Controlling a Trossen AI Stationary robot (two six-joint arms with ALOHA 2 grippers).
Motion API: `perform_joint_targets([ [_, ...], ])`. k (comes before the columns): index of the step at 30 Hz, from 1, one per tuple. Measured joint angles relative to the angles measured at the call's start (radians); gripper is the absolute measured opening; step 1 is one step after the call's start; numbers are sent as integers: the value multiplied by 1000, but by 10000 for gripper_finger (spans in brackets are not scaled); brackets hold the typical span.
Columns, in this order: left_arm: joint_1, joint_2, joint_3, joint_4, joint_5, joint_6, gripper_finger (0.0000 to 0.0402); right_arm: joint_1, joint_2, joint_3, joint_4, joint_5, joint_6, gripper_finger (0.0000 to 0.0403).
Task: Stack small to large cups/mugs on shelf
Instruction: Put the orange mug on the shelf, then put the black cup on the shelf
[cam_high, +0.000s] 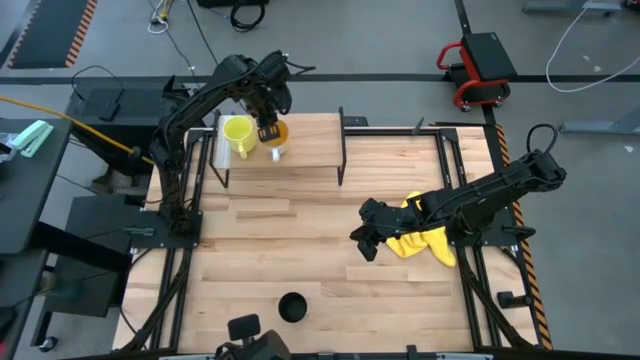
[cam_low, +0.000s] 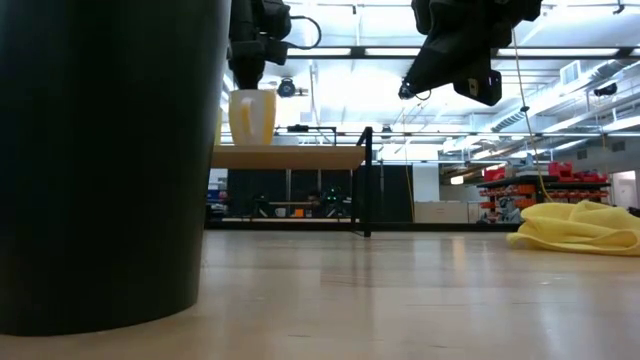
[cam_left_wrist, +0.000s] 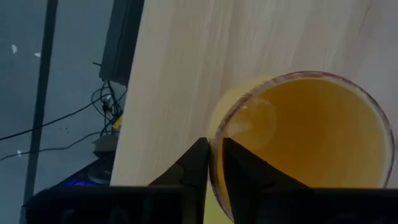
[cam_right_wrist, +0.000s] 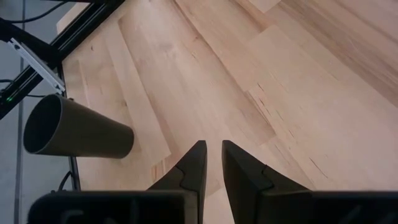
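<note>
Your orange mug (cam_left_wrist: 298, 143) looks glossy and smooth; the shelf (cam_high: 300, 150) is matt pale wood; the yellow cloth (cam_high: 422, 240) lies soft and crumpled.

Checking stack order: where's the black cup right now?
High view: the black cup stands on the tabletop at its near edge, off the shelf, nearest the right gripper.

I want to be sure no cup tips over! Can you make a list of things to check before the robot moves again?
1. Left gripper pinching the orange mug rim: ok.
2. Orange mug over the shelf: ok.
3. Yellow mug upright on the shelf: ok.
4. Black cup upright, near the table's front edge: ok.
5. Right gripper empty, clear of the yellow cloth: ok.
6. Orange mug's bottom touching the shelf: cannot tell.
</note>
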Motion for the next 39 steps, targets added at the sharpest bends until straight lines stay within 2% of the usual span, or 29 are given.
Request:
perform_joint_targets([
  [11,0,0,0,40,-10,0,81,0,0,0,0,0,0,58],
  [28,0,-6,0,47,-99,-12,133,0,0,0,0,0,0,58],
  [34,-7,-62,0,51,-219,-35,142,0,0,0,0,0,-2,58],
  [39,-16,-144,0,50,-219,-137,137,0,0,0,0,0,-5,58],
])
